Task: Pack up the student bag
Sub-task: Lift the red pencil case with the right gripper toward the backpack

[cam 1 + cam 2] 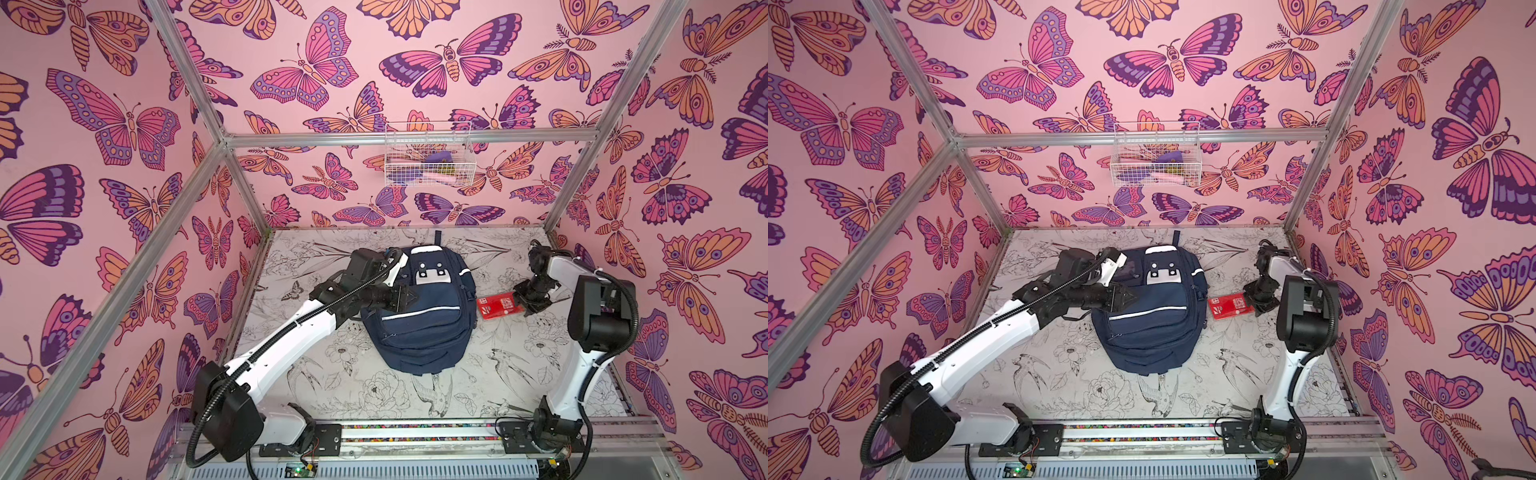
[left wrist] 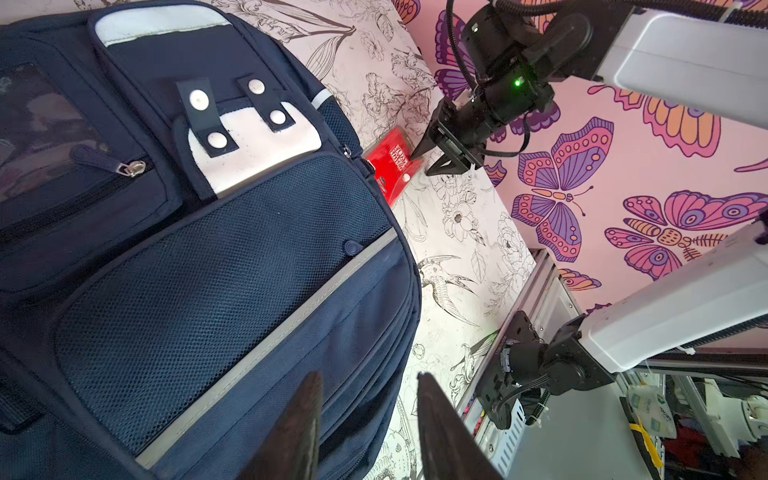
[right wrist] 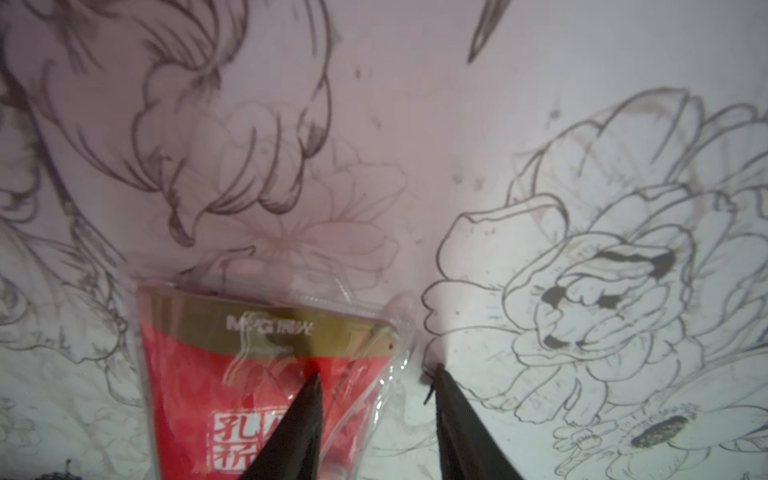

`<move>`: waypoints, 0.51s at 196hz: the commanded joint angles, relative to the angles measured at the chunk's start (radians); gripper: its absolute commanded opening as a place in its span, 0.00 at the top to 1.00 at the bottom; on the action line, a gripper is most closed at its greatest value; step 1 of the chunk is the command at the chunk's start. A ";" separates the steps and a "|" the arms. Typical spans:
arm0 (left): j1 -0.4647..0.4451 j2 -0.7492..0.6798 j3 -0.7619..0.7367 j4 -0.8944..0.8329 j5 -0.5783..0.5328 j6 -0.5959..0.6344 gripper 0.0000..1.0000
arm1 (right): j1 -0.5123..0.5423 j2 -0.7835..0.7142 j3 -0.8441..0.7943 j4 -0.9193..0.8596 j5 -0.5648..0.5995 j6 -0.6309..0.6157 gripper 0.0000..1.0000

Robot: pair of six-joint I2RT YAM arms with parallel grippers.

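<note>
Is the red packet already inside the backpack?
No, the red packet lies on the table beside the navy backpack, with the open right end effector straddling its edge.

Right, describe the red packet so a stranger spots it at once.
Find the big navy backpack on the table. Beside it, a flat packet lies under the right claw. It is the only red thing there, wrapped in clear plastic.
</note>
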 commanded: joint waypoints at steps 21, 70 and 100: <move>0.022 -0.023 -0.013 0.010 0.035 0.027 0.60 | 0.025 0.070 0.047 -0.049 0.044 0.023 0.63; 0.027 -0.013 -0.001 0.019 0.048 0.016 0.60 | 0.025 0.061 0.034 -0.031 0.067 0.008 0.98; 0.028 -0.009 0.011 0.027 0.075 -0.010 0.59 | 0.026 -0.031 -0.006 0.037 0.037 -0.022 1.00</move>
